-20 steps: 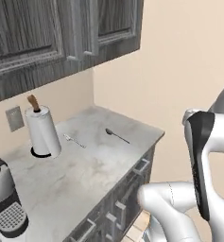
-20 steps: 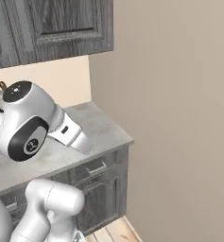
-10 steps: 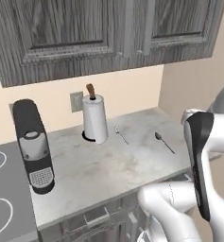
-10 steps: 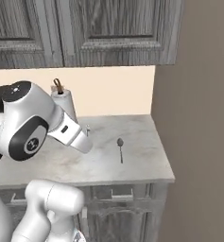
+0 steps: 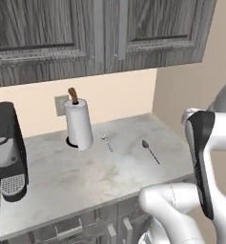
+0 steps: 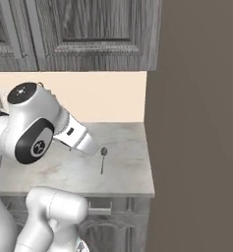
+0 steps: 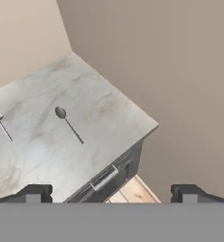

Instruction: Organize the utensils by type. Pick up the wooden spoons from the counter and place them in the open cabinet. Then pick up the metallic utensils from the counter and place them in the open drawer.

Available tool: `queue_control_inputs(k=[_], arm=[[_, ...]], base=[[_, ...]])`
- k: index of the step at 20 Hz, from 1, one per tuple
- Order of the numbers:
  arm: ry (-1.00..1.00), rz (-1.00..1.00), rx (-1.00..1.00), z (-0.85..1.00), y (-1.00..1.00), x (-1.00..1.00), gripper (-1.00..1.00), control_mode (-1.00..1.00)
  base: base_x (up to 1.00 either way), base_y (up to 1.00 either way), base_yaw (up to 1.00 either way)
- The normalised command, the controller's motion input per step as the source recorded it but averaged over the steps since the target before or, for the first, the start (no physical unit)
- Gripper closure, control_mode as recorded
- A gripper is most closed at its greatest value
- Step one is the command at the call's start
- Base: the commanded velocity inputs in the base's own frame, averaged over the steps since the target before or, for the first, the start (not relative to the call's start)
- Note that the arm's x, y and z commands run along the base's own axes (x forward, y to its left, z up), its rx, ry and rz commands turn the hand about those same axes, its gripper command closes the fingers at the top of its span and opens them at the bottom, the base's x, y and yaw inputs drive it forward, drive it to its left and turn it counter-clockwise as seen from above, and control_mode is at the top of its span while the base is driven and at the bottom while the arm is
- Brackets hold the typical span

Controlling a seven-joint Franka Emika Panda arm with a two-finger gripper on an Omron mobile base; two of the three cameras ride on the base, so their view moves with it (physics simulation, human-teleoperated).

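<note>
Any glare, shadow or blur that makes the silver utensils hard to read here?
Left base view: flat even light, small shiny silver spoon crisp, slimmer silver piece faint against the light grey marbled counter. Right base view: spoon fully in view beside the arm. Hand view: soft sheen on the stone, both legible.

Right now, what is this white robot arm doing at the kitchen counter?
It is tidying utensils but holds nothing. Its gripper hangs open above the counter. A small silver spoon and a slimmer silver utensil lie apart on the stone, near a paper towel roll and a coffee machine. The cabinet doors overhead look shut from here.
</note>
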Motion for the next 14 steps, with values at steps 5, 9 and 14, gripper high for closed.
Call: queue_control_inputs(k=[5, 9, 14], arm=[[0.0, 0.0, 0.0, 0.0, 0.0, 0.0, -1.0, 1.0], [0.0, 0.0, 0.0, 0.0, 0.0, 0.0, -1.0, 1.0], [0.05, 0.03, 0.0, -0.09, -0.05, 0.08, -1.0, -1.0]], base=[[0.25, -0.04, 0.41], [0.11, -0.15, 0.42], [0.24, -0.13, 0.25]])
